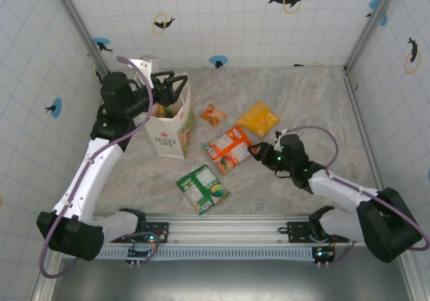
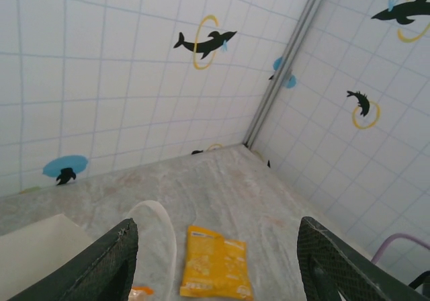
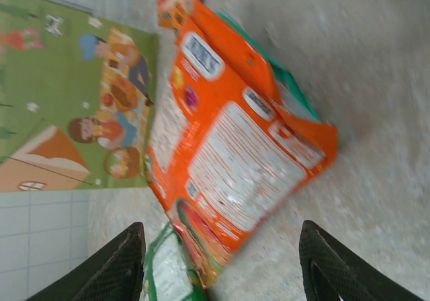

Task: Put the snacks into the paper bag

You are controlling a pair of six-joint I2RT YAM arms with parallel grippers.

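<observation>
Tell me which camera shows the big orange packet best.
The right wrist view: the big orange packet lies large and close, just ahead of the right gripper with its jaws open. The top view shows it small, mid-table, in front of that gripper. The left wrist view faces the yellow packet.
</observation>
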